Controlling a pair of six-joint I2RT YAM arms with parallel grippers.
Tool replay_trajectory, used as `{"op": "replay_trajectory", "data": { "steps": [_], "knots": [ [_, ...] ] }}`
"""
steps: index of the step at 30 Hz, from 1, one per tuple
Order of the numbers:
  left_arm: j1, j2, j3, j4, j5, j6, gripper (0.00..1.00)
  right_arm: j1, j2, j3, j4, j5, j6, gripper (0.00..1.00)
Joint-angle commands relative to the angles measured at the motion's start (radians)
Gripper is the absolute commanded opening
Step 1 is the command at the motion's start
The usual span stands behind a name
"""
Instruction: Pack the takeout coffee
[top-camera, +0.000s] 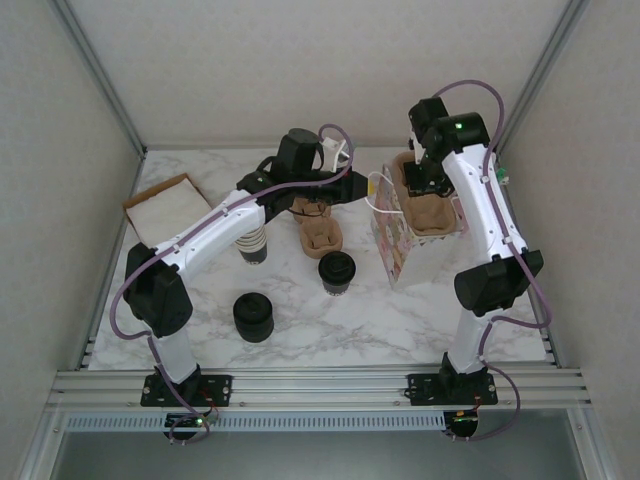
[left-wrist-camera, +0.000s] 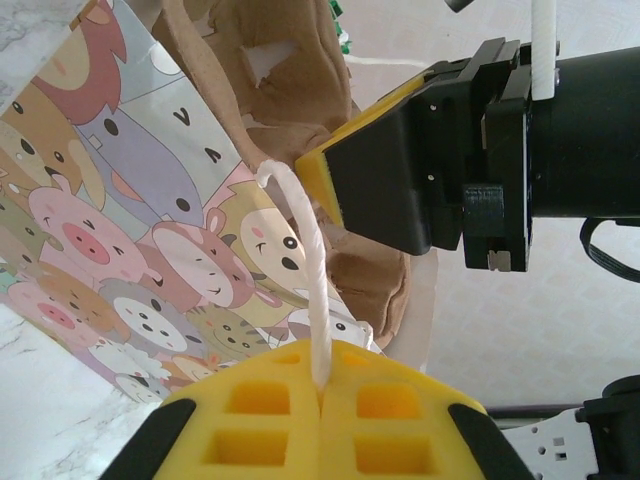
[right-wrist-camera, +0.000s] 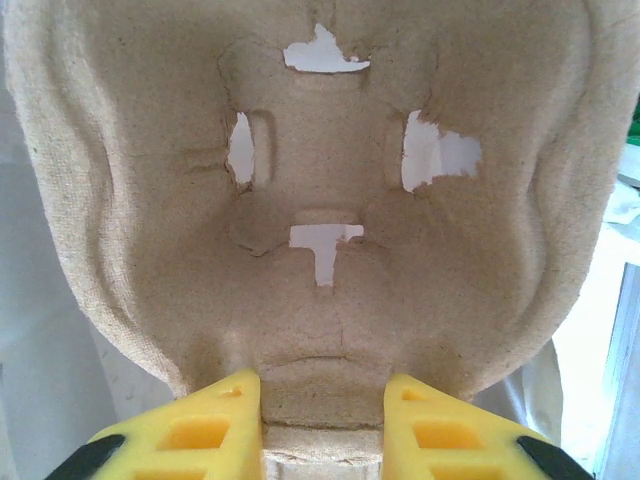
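Takeout coffee, a dark paper cup with black lid at centre frame, seems light and crushable, best held by its wall; left fingers pinch the white bag cord, right fingers clamp the brown pulp tray.

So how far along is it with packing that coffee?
Early on. Done: the left end effector pinches the string handle of the cartoon bag. In hand: the right end effector grips a pulp cup tray at the bag's mouth. Left: the lidded coffee cup stands on the table, outside both tray and bag.

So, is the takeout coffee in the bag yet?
Out: the takeout coffee stands upright on the table, lid on, apart from the bag.
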Motion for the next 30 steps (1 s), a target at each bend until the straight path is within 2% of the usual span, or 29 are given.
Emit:
{"op": "replay_trajectory", "data": {
  "steps": [1,16,30],
  "knots": [
    [0.009,0.011,0.008,-0.001,-0.007,0.009,0.0,0.0,-0.033,-0.016,-0.003,-0.039,-0.004,0.26],
    [0.009,0.022,0.009,0.005,-0.007,0.003,0.0,0.04,-0.086,-0.087,0.025,-0.025,0.007,0.26],
    [0.009,0.016,0.005,0.007,-0.014,-0.002,0.0,0.056,-0.126,-0.08,0.029,0.014,0.024,0.26]
  ]
}}
